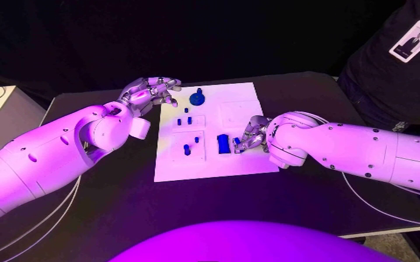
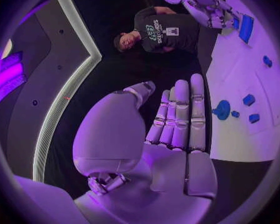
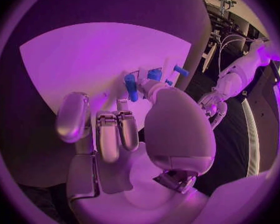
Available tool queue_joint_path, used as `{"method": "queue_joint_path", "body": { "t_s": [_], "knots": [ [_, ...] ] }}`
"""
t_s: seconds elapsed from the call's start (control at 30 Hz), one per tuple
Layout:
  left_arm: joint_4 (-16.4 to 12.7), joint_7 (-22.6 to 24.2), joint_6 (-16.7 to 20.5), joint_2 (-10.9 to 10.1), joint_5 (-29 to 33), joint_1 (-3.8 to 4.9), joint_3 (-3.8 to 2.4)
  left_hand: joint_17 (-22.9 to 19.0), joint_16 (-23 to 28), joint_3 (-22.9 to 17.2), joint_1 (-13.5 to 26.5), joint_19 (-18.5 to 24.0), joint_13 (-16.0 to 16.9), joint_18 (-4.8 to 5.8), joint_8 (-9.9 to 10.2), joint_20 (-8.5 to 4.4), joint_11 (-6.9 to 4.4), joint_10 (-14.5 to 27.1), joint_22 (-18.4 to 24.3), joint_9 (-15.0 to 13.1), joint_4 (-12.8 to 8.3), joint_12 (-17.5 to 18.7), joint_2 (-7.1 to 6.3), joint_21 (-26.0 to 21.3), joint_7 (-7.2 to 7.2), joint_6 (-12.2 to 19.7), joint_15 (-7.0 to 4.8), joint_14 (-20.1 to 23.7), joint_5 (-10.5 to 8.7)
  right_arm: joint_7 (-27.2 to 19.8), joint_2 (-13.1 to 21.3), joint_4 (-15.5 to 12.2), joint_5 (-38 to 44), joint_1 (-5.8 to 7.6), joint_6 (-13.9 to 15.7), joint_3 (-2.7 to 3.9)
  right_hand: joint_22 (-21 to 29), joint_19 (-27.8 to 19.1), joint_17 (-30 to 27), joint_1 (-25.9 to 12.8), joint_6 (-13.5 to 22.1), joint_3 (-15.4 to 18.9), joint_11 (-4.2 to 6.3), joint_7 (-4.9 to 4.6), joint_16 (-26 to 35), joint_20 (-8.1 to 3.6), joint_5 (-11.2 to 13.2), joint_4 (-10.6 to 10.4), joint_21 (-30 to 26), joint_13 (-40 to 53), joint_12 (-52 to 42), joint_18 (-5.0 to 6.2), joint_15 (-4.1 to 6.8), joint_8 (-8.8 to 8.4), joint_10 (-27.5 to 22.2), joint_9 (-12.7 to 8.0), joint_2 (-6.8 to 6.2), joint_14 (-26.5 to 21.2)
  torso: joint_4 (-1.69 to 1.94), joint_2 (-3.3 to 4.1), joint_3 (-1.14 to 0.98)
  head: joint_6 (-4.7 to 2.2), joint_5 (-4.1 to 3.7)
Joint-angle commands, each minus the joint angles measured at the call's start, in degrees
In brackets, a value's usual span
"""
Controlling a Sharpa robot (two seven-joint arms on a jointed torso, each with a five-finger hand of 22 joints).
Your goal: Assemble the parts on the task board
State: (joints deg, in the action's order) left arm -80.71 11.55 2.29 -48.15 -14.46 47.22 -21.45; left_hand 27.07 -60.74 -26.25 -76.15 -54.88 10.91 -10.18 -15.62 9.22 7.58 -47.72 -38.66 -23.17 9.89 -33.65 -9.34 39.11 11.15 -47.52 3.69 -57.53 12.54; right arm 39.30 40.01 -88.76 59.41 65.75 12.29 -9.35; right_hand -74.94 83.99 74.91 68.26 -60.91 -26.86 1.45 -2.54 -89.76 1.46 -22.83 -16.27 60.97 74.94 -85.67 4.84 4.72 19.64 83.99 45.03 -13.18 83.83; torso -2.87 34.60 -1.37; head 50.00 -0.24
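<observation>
Left hand (image 1: 150, 92) hovers off the board's (image 1: 236, 107) far-left corner, fingers partly curled, holding nothing. On the board, left to right: a round knobbed part (image 1: 198, 99) at the far edge, small pegs (image 1: 186, 119) in the left recesses, a flat block (image 1: 223, 144) just right of the middle. Right hand (image 1: 252, 136) hovers beside the block with a small part (image 3: 131, 87) at its fingertips, apparently pinched. To seat it well, hold the part upright, align it over its recess, and press straight down; the left hand could steady the board.

Strong purple light overall, dark surroundings, glare on white arms, fisheye bending at wrist-view edges
</observation>
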Motion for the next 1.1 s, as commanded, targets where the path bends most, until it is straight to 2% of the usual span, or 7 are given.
{"method": "queue_joint_path", "body": {
  "t_s": [0.03, 0.53, 0.97, 1.1],
  "knots": [
    [-0.1, 0.2, -1.0, 0.1, -0.1, 0.01, -0.02, 0.1, -0.2, 0.0, -0.1, -0.5, -0.1, -0.29, -0.2, 0.02, 0.16, 0.4, 0.1, 0.0, 0.2, -0.4, 0.49, -0.2, -0.04, 0.3, 0.1, 0.2, 0.11, -0.3, -0.2, 0.4, 0.3, -0.15, -0.4, -0.09, -5.4, 0.6, 14.8, -0.7, 0.0, 0.1, 0.15, 0.02, -0.1, -0.21, 0.3, -0.3, -0.3, 12.4, 0.1, -0.25, 0.28, 0.19, 4.1, -0.1, -0.06, 6.1, 0.02, 0.03, -0.02, 0.0, 0.04],
    [-0.1, 0.0, -1.1, 0.0, -0.5, 0.01, 0.0, 0.1, -0.2, 0.1, 0.0, -0.6, -0.1, -0.29, -0.3, 0.03, 0.18, 0.4, 0.1, 0.0, 0.4, -0.4, 0.51, -0.3, -0.03, 0.4, 0.11, 0.2, 0.11, -0.9, -0.6, 0.2, 0.2, -0.23, -0.9, -0.09, -5.4, 0.6, 14.8, -2.2, 0.0, 0.5, 0.08, -0.06, -0.1, -0.15, 0.6, -0.2, -0.5, 12.4, 0.1, -0.24, 0.21, 0.14, 4.1, -0.1, -0.27, 6.1, -0.06, -0.01, 0.0, 0.0, 0.22],
    [-0.1, 0.0, -1.2, 0.0, -0.6, 0.01, 0.01, 0.1, -0.2, 0.1, 0.0, -0.6, -0.1, -0.29, -0.3, 0.03, 0.18, 0.4, 0.1, 0.0, 0.4, -0.4, 0.51, -0.3, -0.03, 0.4, 0.11, 0.2, 0.11, -0.7, -0.4, -0.2, 0.5, -0.34, -0.6, -0.09, -5.4, 0.5, 14.7, -3.0, -0.1, 0.8, 0.05, -0.09, -0.1, -0.13, 1.0, -0.3, -0.7, 12.3, 0.2, -0.21, 0.18, 0.13, 4.0, -0.2, -0.25, 6.1, 0.0, -0.01, 0.03, 0.0, 0.14],
    [0.0, 0.0, -1.2, 0.1, -0.6, 0.01, 0.01, 0.1, -0.2, 0.1, 0.0, -0.6, -0.1, -0.29, -0.3, 0.03, 0.18, 0.4, 0.1, 0.0, 0.4, -0.4, 0.51, -0.3, -0.03, 0.4, 0.11, 0.2, 0.11, -0.9, -0.4, -0.2, 0.5, -0.35, -0.4, -0.09, -5.4, 0.6, 14.8, -4.0, -0.1, 1.3, 0.04, -0.08, -0.1, -0.09, 2.7, -0.2, -0.8, 12.3, 0.2, -0.2, 0.16, 0.11, 4.0, -0.2, -0.16, 6.1, 0.01, 0.0, 0.04, 0.0, 0.16]
  ]
}}
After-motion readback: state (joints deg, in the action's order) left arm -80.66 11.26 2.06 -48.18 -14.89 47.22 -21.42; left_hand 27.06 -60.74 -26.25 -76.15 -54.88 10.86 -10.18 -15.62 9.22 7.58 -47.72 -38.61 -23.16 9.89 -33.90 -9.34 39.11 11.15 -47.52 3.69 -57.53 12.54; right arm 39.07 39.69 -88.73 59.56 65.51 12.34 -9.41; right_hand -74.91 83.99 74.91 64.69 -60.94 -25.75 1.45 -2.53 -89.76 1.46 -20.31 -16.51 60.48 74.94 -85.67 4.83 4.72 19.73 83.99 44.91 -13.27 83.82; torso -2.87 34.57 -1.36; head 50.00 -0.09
